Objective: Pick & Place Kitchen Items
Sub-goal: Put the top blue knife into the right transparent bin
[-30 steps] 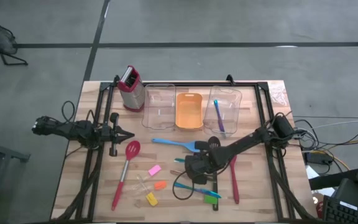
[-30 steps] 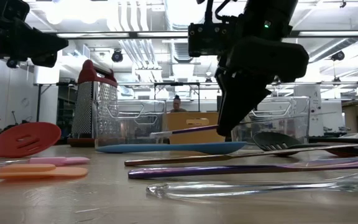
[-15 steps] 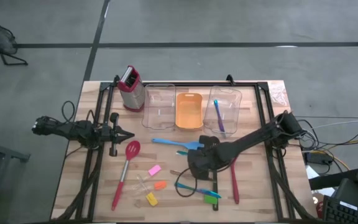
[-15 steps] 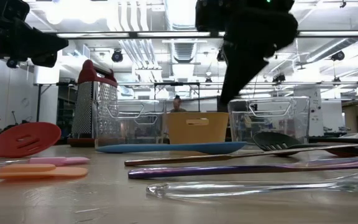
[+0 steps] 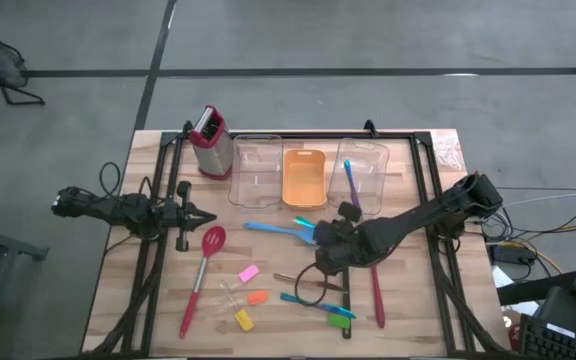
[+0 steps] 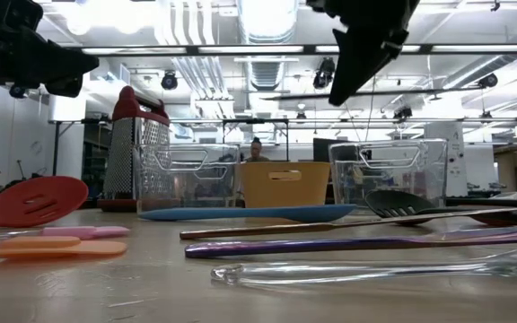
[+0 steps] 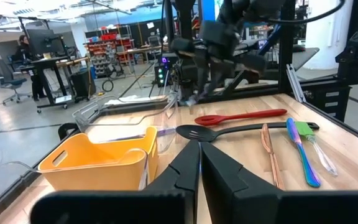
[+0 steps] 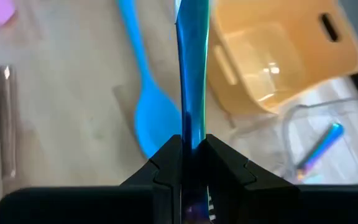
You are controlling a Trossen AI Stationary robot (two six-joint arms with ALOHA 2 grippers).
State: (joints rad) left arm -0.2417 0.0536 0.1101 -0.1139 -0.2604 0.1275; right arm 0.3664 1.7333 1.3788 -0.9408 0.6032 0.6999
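Observation:
My right gripper [image 5: 323,238] [image 8: 191,144] hangs above the middle of the table, shut on a thin, shiny blue-teal piece of cutlery [image 8: 191,68]. Under it a blue spoon [image 5: 273,229] [image 8: 143,106] lies flat on the table. A red slotted spoon [image 5: 205,265], a red spoon [image 5: 376,290], a black slotted spoon [image 7: 229,130], teal cutlery [image 5: 315,303] and small pink [image 5: 248,272], orange [image 5: 257,297] and yellow [image 5: 244,320] pieces also lie flat. My left gripper [image 5: 211,217] [image 7: 199,155] waits shut at the left side. My right gripper pinches the cutlery piece between its two fingers [image 8: 166,163] near its middle [image 8: 191,132]. The piece lies across the fingers, roughly level. It is lifted clear of the table, above the blue spoon.
An orange tray [image 5: 305,178] stands at the far side between two clear bins [image 5: 256,172] [image 5: 364,160]; the right bin holds one cutlery piece [image 5: 352,187]. A red-topped grater [image 5: 208,140] stands at the far left. A copper-coloured piece [image 5: 288,278] lies near the centre.
My right gripper has risen well above the table and moved toward the far edge, carrying the cutlery piece up with it. In the low view it has climbed from just above the tabletop to the picture's top.

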